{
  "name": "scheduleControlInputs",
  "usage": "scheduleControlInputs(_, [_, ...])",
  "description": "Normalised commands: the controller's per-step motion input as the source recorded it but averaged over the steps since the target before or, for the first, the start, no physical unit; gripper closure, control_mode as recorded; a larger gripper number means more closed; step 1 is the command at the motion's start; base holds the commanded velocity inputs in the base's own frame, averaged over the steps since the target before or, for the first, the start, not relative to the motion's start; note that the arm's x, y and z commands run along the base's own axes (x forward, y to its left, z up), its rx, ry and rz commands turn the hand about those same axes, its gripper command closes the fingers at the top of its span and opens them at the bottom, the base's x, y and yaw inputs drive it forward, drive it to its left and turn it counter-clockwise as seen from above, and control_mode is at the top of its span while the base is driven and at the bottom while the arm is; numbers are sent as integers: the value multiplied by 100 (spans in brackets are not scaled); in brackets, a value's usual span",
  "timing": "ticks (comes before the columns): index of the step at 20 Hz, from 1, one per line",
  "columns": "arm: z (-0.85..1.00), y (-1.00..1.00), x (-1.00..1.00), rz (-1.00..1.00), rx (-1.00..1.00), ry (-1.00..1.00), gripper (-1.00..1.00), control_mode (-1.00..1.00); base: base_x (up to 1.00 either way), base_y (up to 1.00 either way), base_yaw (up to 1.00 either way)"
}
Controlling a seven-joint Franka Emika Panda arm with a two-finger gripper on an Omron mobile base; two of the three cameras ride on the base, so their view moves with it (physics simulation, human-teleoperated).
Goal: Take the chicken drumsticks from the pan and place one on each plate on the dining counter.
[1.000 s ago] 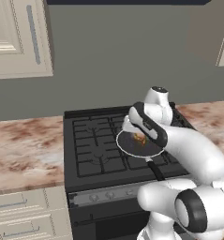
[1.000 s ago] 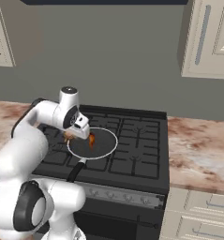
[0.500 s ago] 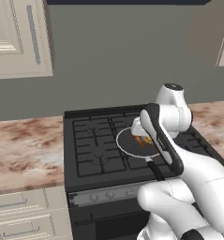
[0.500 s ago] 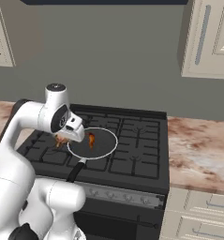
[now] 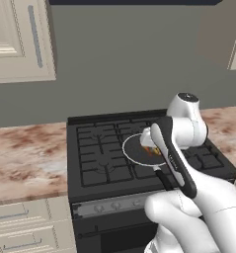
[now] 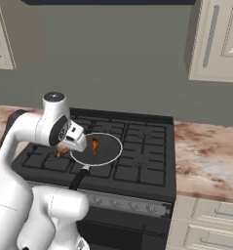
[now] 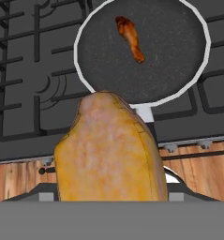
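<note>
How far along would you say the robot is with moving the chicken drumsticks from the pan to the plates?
Done: one drumstick is lifted out of the pan; it fills the hand view close to the camera, above the front edge of the stove. In hand: the gripper carries it to the pan's side. Left: the second drumstick lies in the pan, and both drumsticks have yet to reach a plate.

Even flat light — soft shadows, slightly coarse

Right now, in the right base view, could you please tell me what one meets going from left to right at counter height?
Robot arm → pan with a drumstick → bare stove grates → stone counter.
</note>
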Motion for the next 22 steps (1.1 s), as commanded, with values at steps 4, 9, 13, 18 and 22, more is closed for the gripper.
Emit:
scheduleControlInputs(4, [0,0,0,0,0,0,100,-100,0,0,0])
scheduleControlInputs(9, [-1,0,-3,0,0,0,100,100,-43,-6,0])
scheduleControlInputs(13, [0,0,0,0,0,0,100,100,-69,-13,26])
scheduleControlInputs(18, [0,0,0,0,0,0,100,100,-40,-11,96])
scheduleControlInputs(22, [0,0,0,0,0,0,100,100,-12,-2,100])
